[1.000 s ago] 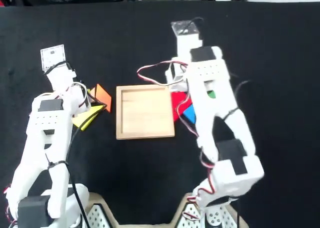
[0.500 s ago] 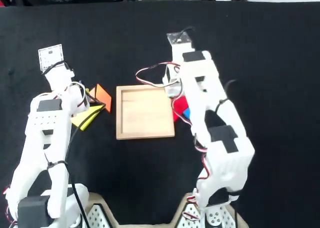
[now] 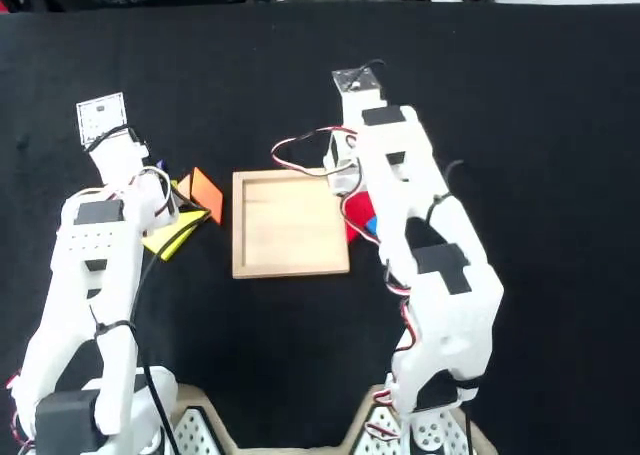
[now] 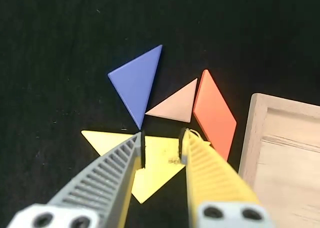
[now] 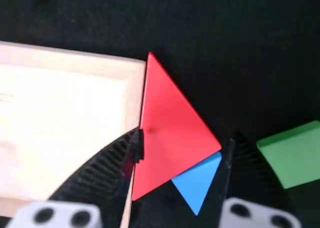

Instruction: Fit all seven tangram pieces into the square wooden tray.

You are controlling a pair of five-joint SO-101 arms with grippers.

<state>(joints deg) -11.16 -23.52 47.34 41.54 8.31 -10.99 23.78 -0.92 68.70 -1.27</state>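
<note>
Your left gripper (image 4: 162,138) hangs jaws apart over the yellow triangle (image 4: 157,168). Your right gripper (image 5: 185,140), spread too, straddles the red triangle (image 5: 165,118). The dark blue triangle (image 4: 137,82), tan triangle (image 4: 175,105), orange parallelogram (image 4: 214,112), light blue triangle (image 5: 197,180) and green piece (image 5: 290,153) lie outside. The wooden tray (image 3: 290,225) holds nothing: all seven remain.

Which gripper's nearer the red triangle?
Right. The right gripper is directly over the red triangle; the left gripper is across the tray, over the yellow triangle.

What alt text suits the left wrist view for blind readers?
The open left gripper hangs over a yellow triangle. Beyond it lie a blue triangle, a tan triangle and an orange parallelogram beside the wooden tray.
</note>
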